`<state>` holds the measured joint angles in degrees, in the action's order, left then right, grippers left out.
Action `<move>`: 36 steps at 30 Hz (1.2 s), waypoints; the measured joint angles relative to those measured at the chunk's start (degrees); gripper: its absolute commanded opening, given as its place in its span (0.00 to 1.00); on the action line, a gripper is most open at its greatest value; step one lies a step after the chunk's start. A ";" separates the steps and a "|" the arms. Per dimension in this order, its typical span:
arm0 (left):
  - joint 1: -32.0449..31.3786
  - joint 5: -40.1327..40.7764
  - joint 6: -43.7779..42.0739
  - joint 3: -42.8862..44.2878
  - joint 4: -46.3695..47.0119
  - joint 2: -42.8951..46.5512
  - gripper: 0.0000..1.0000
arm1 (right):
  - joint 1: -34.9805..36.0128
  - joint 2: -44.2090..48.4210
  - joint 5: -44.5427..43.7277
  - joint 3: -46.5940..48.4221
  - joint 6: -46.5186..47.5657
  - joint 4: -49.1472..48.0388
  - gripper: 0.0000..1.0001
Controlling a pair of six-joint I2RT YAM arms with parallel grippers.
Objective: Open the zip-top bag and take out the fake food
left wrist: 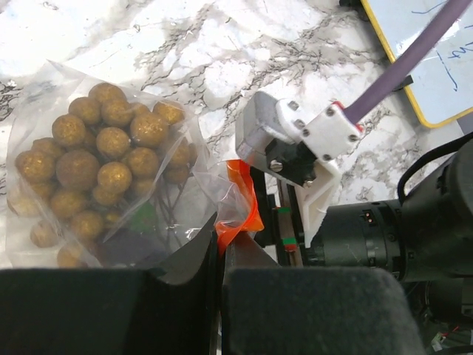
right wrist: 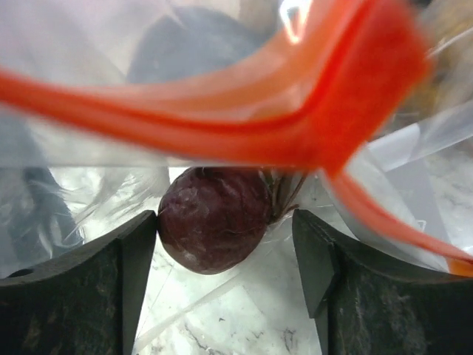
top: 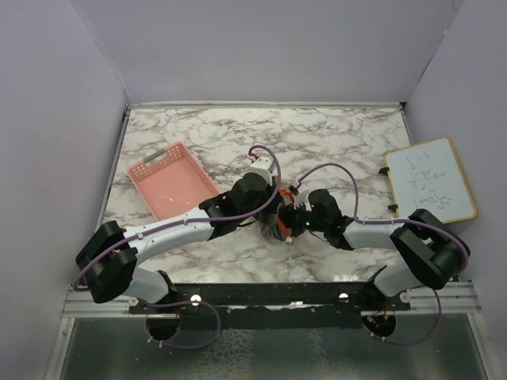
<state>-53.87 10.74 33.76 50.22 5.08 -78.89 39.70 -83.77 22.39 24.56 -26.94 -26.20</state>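
The zip-top bag [left wrist: 44, 96] lies on the marble table, the bunch of golden-brown grape-like balls [left wrist: 103, 163] inside it. My left gripper [left wrist: 222, 240] is shut on the bag's orange-red zip strip [left wrist: 240, 200] at the mouth. My right gripper [right wrist: 225, 229] is open, reaching in under the zip strip [right wrist: 222, 133], its jaws on either side of the dark maroon fruit [right wrist: 214, 225]. The left finger [right wrist: 137, 251] touches the fruit; the right finger [right wrist: 314, 251] stands apart from it. In the top view both grippers [top: 269, 218] [top: 289, 222] meet over the bag [top: 277, 231].
A pink plastic basket [top: 170, 180] sits beyond the left arm. A small whiteboard [top: 430, 180] with a yellow frame lies at the right edge. Grey walls close in the table on three sides.
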 measured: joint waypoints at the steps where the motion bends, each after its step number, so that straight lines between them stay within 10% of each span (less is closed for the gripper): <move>1: 0.00 0.02 0.09 0.00 0.04 0.02 0.00 | 0.02 -0.63 0.44 0.00 -0.24 -0.31 0.66; 9: 0.00 0.46 0.13 -0.57 0.13 2.21 0.00 | 0.35 -2.49 2.29 -0.31 -1.49 -3.30 0.49; 36: 0.00 3.76 0.04 -8.85 1.73 10.86 0.00 | 0.33 22.08 -12.81 2.80 0.31 20.70 0.45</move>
<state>-53.87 14.50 33.80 41.36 6.81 -68.03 40.03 -61.69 9.58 27.35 -26.63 -5.50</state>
